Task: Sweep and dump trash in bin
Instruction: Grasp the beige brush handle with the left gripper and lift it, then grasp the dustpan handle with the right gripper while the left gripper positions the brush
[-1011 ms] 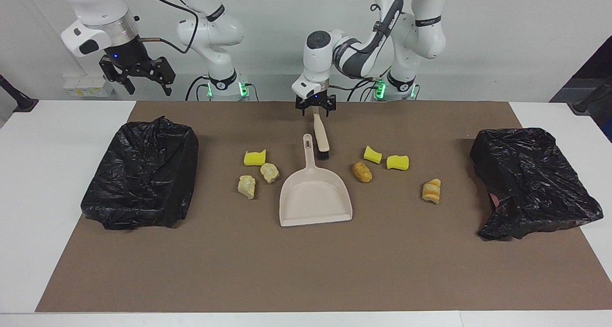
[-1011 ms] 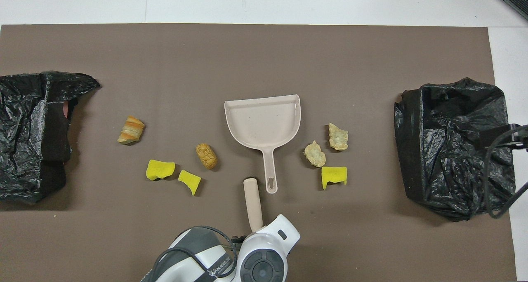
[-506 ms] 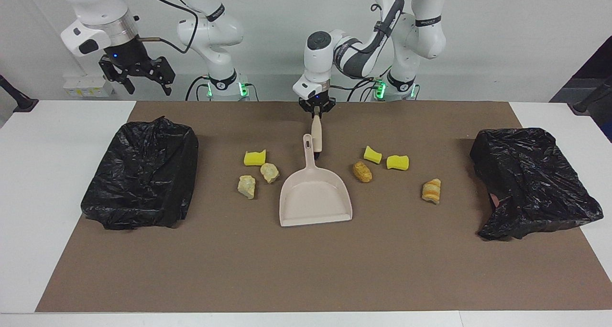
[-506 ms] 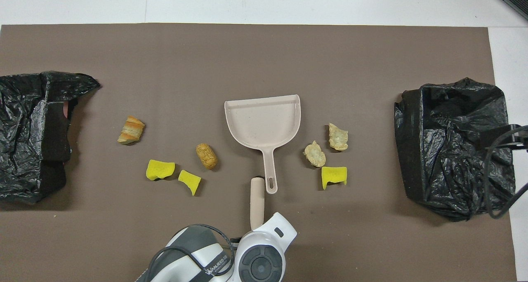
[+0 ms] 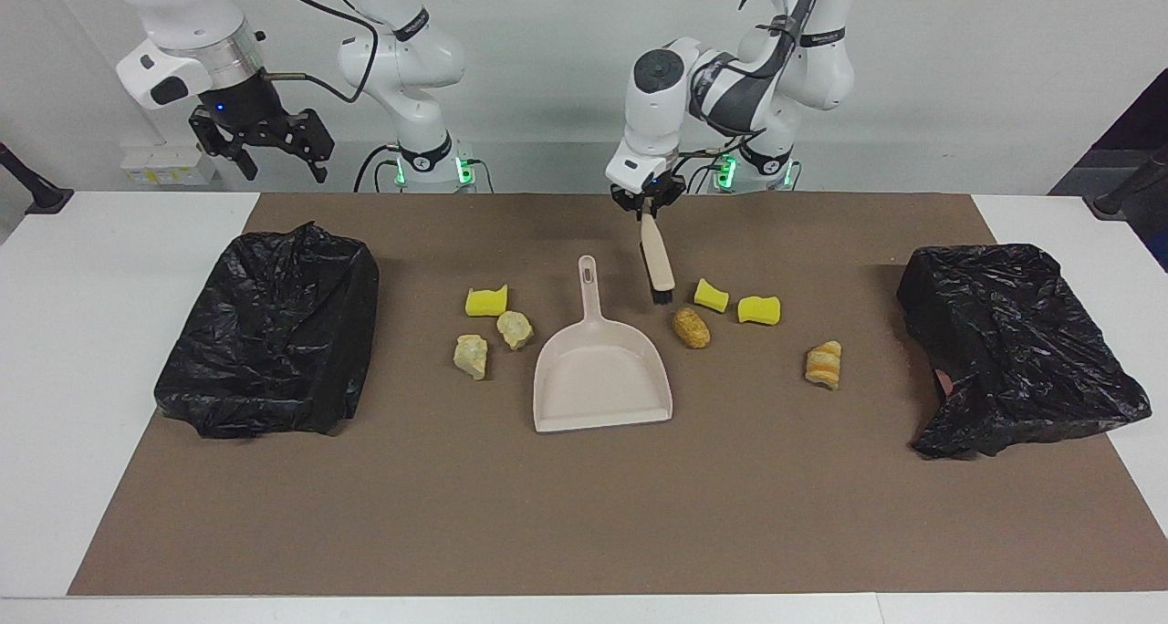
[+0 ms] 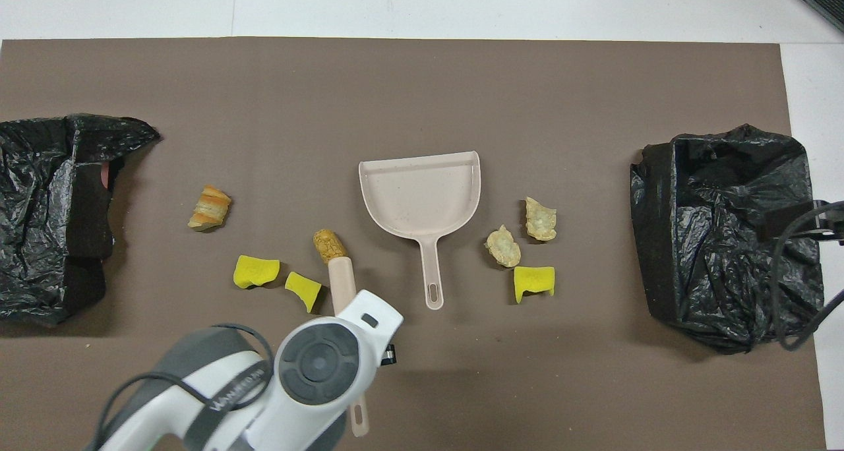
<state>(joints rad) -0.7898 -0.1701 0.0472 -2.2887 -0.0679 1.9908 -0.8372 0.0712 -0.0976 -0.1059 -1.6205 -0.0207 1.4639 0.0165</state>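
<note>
Overhead view, crumbly trash (image 6: 503, 246), smooth dustpan (image 6: 422, 197)

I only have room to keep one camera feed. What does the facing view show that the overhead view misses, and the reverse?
Only the facing view shows the right tool, open, waiting above the table, the left tool shut on the brush, and the brush's black bristles. Only the overhead view shows the open mouth of the black bin at the right arm's end. Both show the dustpan, all seven trash scraps and both bins.
</note>
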